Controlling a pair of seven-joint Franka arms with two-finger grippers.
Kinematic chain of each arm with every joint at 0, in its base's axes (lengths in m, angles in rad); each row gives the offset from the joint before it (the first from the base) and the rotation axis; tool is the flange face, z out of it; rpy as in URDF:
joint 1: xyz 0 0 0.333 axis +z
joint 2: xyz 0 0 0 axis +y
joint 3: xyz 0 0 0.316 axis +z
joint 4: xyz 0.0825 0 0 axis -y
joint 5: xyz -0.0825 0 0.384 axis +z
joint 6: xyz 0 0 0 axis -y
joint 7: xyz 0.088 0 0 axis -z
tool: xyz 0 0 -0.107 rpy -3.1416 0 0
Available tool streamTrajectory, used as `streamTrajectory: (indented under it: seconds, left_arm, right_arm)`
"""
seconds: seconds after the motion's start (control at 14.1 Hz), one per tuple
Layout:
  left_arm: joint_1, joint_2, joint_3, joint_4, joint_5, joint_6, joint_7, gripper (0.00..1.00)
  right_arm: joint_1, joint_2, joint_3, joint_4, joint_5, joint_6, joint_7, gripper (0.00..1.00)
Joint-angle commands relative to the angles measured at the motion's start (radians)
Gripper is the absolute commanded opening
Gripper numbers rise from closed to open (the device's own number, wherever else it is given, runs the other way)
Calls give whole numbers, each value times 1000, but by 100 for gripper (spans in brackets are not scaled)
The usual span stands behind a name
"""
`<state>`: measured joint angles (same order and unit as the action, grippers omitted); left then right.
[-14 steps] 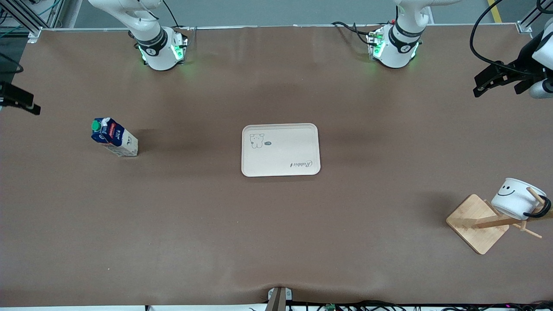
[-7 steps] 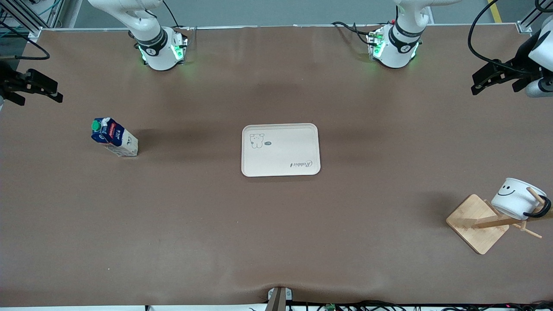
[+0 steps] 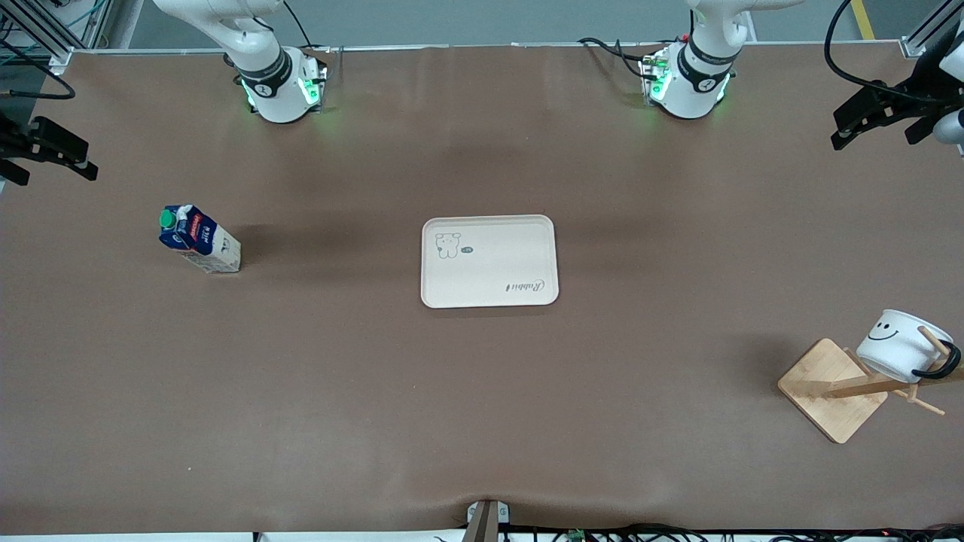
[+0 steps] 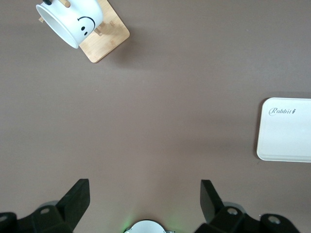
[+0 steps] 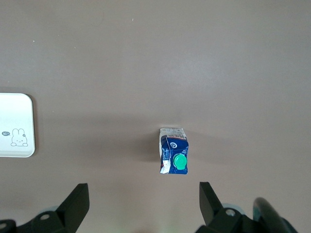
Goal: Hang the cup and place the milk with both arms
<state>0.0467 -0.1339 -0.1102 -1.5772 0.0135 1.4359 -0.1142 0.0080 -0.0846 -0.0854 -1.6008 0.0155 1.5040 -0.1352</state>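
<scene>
**Status: cup on rack, milk standing alone, both end effectors empty**

Cup hangs by its black handle on a peg of the wooden rack, tilted, smiley showing; at the left arm's end of the counter, nearer the front camera than the tray. Milk stands upright on the counter at the right arm's end, apart from the tray, green cap up.

Left end effector is raised over the counter's edge at the left arm's end, fingers spread wide, nothing btwn them. Right end effector is raised over the edge at the right arm's end, fingers likewise spread, empty; milk in its wrist view directly below.
</scene>
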Motion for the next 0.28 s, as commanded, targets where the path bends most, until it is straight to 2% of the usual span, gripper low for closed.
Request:
streamTrajectory:
  seconds: [0.0,0.21]
  left_arm:
    - [-1,28,6,38,17,-14,11,100]
    - [-5,42,4,52,20,-14,2,100]
  right_arm:
    - [1,14,0,24,-11,-10,-7,100]
    - [0,14,0,24,-11,-10,-6,100]
